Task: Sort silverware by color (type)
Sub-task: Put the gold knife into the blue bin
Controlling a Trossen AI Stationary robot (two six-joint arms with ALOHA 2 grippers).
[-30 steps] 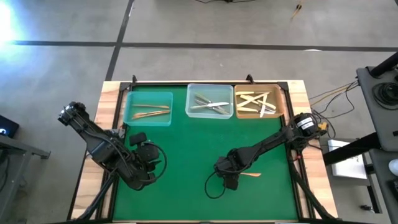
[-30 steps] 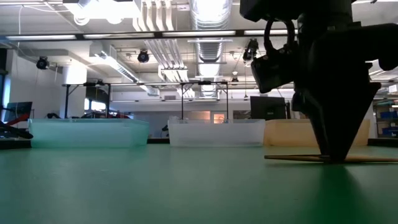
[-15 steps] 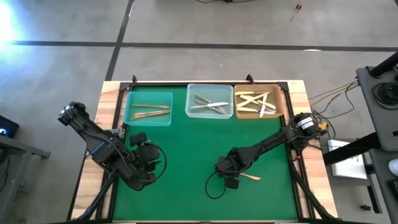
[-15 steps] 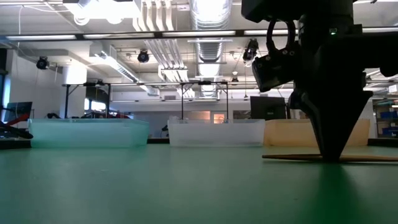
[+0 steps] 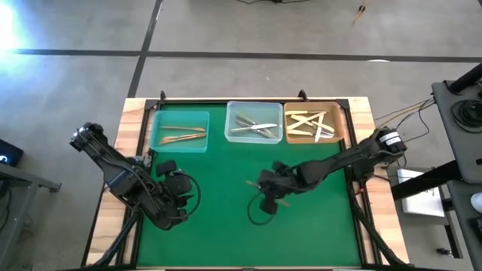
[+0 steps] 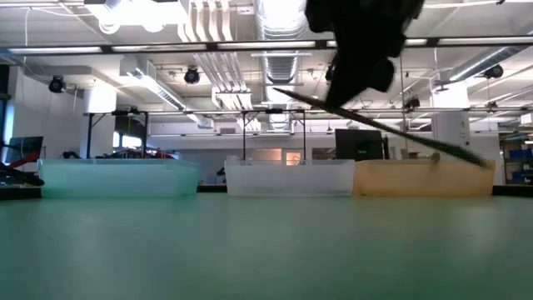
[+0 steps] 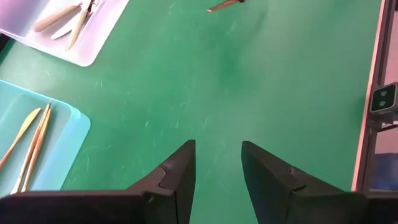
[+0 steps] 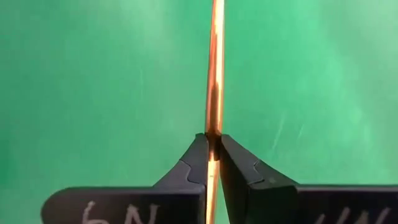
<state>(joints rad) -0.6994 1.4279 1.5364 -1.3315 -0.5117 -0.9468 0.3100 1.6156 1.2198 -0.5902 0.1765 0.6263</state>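
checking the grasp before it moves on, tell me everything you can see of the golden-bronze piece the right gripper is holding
The golden-bronze piece is a slim, shiny metal-looking strip, seen edge-on in the right wrist view. The right gripper is shut on it partway along, so it sticks out on both sides of the dark fingers. In the low view it hangs tilted, clear above the green table, touching only the fingers. From above it is over the table's middle. Which utensil it is cannot be told.

1 golden-bronze piece (image 8: 215,74) hangs tilted above the green mat, pinched near its middle. Other golden-bronze pieces (image 5: 183,136) lie in the teal tray, silver-grey pieces (image 5: 253,126) in the clear tray, cream-yellow pieces (image 5: 310,124) in the tan tray.
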